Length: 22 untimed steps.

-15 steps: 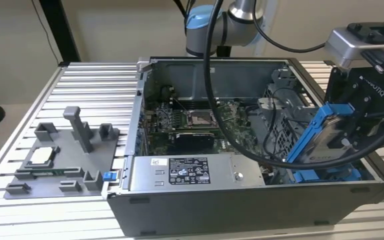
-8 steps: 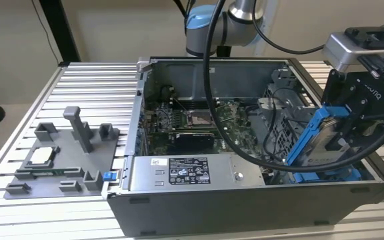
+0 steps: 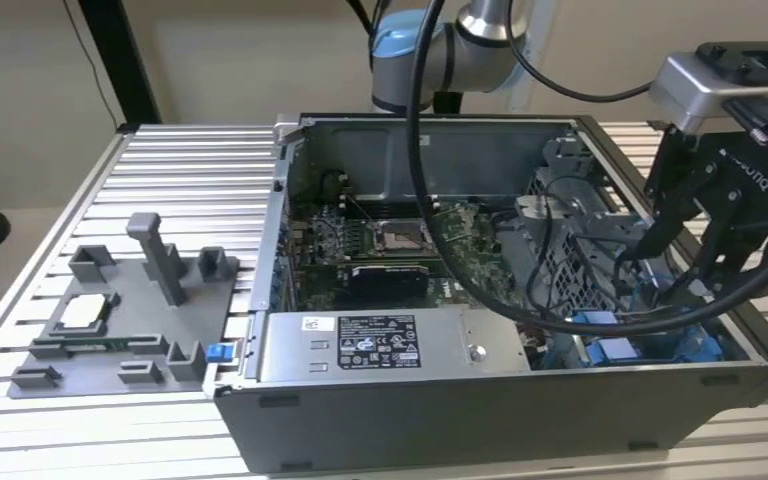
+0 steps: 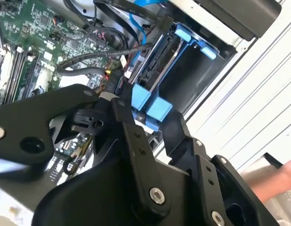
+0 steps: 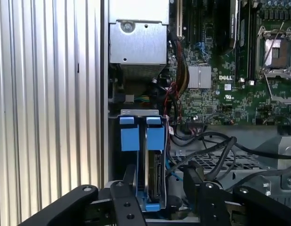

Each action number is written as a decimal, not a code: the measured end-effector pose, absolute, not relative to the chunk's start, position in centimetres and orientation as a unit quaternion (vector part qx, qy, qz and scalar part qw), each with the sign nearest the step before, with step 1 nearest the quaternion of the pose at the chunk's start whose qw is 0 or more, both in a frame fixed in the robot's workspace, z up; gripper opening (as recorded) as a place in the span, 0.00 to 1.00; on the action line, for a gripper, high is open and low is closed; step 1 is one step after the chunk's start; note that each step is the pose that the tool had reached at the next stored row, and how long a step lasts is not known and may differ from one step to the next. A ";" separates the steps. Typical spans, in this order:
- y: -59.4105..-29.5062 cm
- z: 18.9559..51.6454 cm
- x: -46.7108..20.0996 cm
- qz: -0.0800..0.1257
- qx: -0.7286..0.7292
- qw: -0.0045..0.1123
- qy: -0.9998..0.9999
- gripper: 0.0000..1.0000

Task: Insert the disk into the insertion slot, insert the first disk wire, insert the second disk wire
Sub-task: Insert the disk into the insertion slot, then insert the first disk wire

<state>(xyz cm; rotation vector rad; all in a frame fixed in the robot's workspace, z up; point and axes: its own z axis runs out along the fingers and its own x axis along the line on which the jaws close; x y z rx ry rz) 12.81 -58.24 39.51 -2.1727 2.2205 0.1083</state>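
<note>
The disk (image 5: 155, 176) stands on edge in its bright blue carrier (image 5: 138, 139) inside the insertion slot (image 5: 136, 113), at the corner of the open computer case (image 3: 491, 410). My gripper (image 5: 161, 165) hangs over the disk's near end, open. One finger (image 5: 130, 188) is close beside the carrier and the other finger (image 5: 195, 181) stands a little apart from it. In the second wrist view the gripper (image 4: 145, 110) has the carrier's blue tabs (image 4: 157, 110) between its fingers. Black wires (image 5: 216, 148) and a blue wire (image 4: 136, 19) lie loose beside the disk. In the exterior view the gripper (image 3: 671, 270) reaches down above the blue carrier (image 3: 618, 350).
A grey power supply box (image 3: 371, 345) sits along the case's front wall, with the motherboard (image 3: 384, 240) behind it. A grey fixture tray (image 3: 131, 320) lies on the slatted table (image 3: 184, 170) at the exterior view's left. A person's hand (image 4: 277, 183) shows beyond the case.
</note>
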 end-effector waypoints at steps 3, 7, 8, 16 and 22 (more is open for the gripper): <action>-58.2 40.7 12.8 0.035 -0.699 0.016 0.714 1.00; -57.7 40.6 12.7 0.031 -0.700 0.020 0.713 1.00; -57.5 40.5 12.7 0.030 -0.700 0.022 0.713 1.00; -55.5 39.3 12.3 0.024 -0.701 0.028 0.712 1.00; -55.4 39.3 11.8 0.022 -0.702 0.030 0.711 1.00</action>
